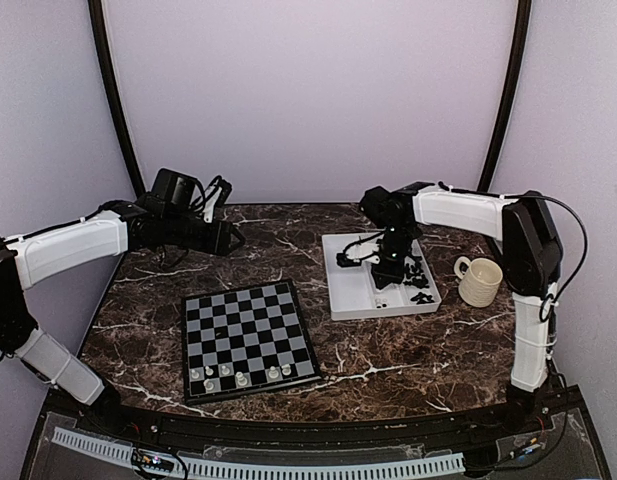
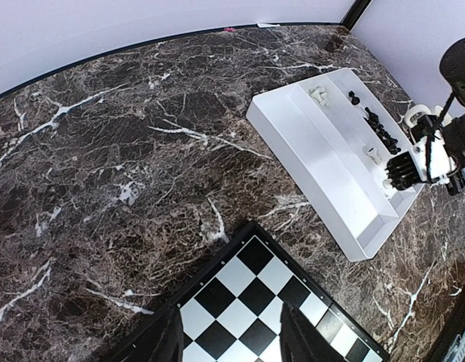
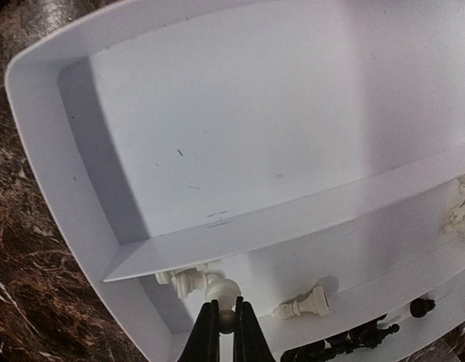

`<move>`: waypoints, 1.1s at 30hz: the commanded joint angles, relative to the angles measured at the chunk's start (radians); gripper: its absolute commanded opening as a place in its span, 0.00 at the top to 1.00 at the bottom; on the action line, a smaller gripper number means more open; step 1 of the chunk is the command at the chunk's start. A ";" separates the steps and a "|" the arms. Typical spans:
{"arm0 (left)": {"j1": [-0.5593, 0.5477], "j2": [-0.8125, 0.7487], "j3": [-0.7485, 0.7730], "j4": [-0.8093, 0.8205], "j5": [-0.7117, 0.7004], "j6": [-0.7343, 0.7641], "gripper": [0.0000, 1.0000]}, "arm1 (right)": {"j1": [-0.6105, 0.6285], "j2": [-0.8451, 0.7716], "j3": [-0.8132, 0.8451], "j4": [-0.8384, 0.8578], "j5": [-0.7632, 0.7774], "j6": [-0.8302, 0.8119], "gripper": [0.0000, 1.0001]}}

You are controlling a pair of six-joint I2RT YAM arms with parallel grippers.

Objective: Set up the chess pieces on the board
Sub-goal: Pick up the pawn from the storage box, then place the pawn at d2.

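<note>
- Pinching tiny white plastic chessman in right gripper, bottom centre, inside white three-compartment tray; could slip on lifting, gripped only at one end.
- With left gripper spread, empty, above black-and-grey chequered board, bottom of frame.

You have a table that looks like polished dark stone, brown with white veins, smooth and faintly glossy; the tray looks like white plastic, smooth, with a soft satin sheen and a few fine scuffs. The chess pieces look like smooth moulded plastic, the white ones slightly shiny; the board looks smooth-faced; the mug looks cream, ribbed and matt.
</note>
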 commanded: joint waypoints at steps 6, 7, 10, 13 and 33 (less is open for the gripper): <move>0.004 -0.059 -0.018 0.010 -0.018 0.014 0.54 | 0.251 -0.049 0.167 -0.036 0.009 0.022 0.99; 0.004 -0.062 -0.019 0.007 -0.036 0.014 0.54 | 0.279 -0.033 0.191 -0.040 0.012 0.019 0.99; 0.009 -0.066 -0.019 -0.005 -0.082 0.006 0.54 | 0.361 0.015 0.266 -0.044 0.014 0.004 0.99; 0.020 -0.068 -0.019 -0.014 -0.107 -0.009 0.54 | 0.429 0.072 0.325 -0.031 0.020 -0.011 1.00; 0.036 -0.112 -0.020 -0.023 -0.136 -0.002 0.54 | 0.648 0.363 0.628 0.006 -0.013 -0.007 0.99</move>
